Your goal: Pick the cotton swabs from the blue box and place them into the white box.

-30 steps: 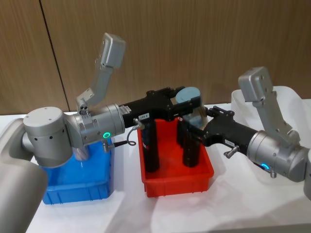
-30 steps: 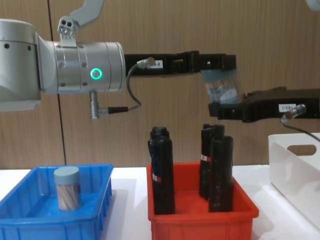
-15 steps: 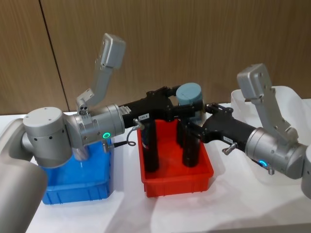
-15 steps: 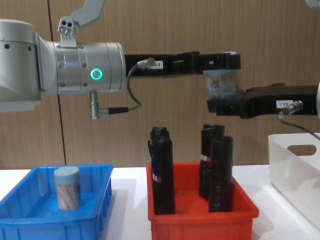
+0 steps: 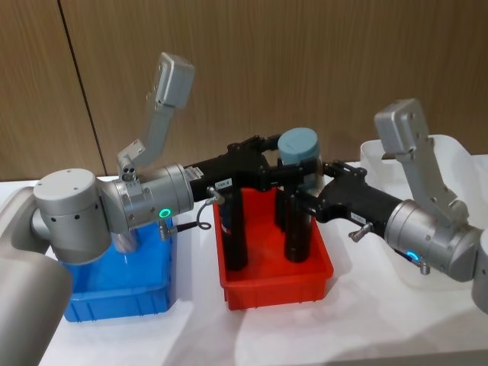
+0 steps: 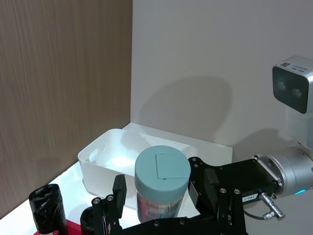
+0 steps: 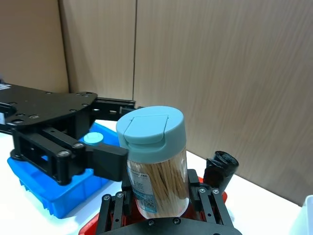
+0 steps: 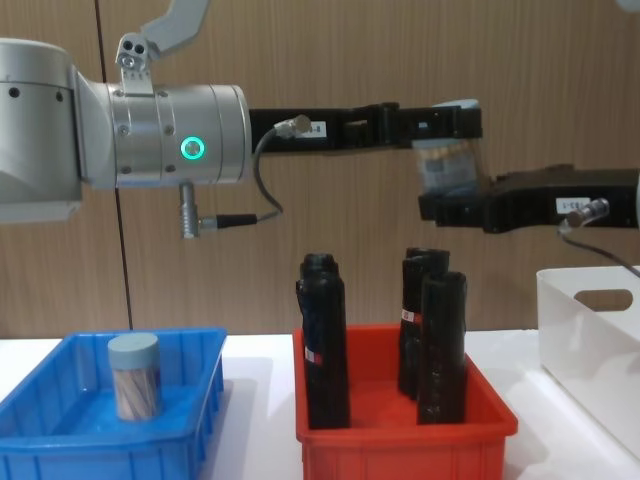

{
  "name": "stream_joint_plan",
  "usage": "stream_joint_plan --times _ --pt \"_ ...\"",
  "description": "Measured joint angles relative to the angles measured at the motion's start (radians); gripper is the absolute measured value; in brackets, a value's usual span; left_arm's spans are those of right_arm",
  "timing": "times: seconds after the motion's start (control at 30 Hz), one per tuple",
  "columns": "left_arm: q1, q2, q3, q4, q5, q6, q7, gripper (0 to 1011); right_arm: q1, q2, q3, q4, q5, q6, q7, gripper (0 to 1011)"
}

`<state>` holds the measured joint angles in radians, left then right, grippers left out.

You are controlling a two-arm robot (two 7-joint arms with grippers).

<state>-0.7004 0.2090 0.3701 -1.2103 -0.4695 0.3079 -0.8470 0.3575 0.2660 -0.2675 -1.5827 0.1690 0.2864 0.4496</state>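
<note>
Above red bin (image 5: 276, 288), left gripper (image 8: 452, 122) fingers open around cotton swabs jar (image 7: 155, 169) near lid, right gripper (image 8: 452, 207) fingers clamped round its base

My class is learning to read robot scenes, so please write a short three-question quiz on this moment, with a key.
1. True or false: the raised jar is over the white box.
2. How many jars stand in the blue box? A) none B) one C) two
3. Which hand meets the raised jar at its base: the left hand or the right hand?
Key: 1 false, it is over the red bin; 2 B, a single jar; 3 the right hand.
</note>
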Motion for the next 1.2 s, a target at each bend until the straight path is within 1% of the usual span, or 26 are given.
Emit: stream_joint_plan --times 0.13,0.3,0.33,0.57,0.63,0.67,0.93,1.1,1.2 --pt "0.000 0.000 0.000 0.000 0.000 0.000 0.000 1004 -0.005 0.004 0.004 0.000 0.010 -0.002 -0.014 659" --pt "0.000 0.000 0.000 0.000 0.000 0.000 0.000 1004 -0.019 0.019 0.020 0.003 0.032 -0.007 -0.053 659" --pt "0.000 0.000 0.000 0.000 0.000 0.000 0.000 1004 -0.019 0.019 0.020 0.003 0.032 -0.007 -0.053 659" --pt "0.000 0.000 0.000 0.000 0.000 0.000 0.000 1004 -0.032 0.041 0.045 0.021 0.054 -0.015 -0.106 659" --pt "0.000 0.000 0.000 0.000 0.000 0.000 0.000 1004 -0.035 0.050 0.057 0.033 0.061 -0.019 -0.129 659" --pt "0.000 0.000 0.000 0.000 0.000 0.000 0.000 1004 -0.035 0.050 0.057 0.033 0.061 -0.019 -0.129 659" --pt "0.000 0.000 0.000 0.000 0.000 0.000 0.000 1004 -0.032 0.077 0.093 0.090 0.070 -0.038 -0.195 659" --pt "0.000 0.000 0.000 0.000 0.000 0.000 0.000 1004 -0.020 0.087 0.110 0.141 0.070 -0.051 -0.221 659" --pt "0.000 0.000 0.000 0.000 0.000 0.000 0.000 1004 -0.007 0.092 0.120 0.184 0.070 -0.064 -0.237 659"
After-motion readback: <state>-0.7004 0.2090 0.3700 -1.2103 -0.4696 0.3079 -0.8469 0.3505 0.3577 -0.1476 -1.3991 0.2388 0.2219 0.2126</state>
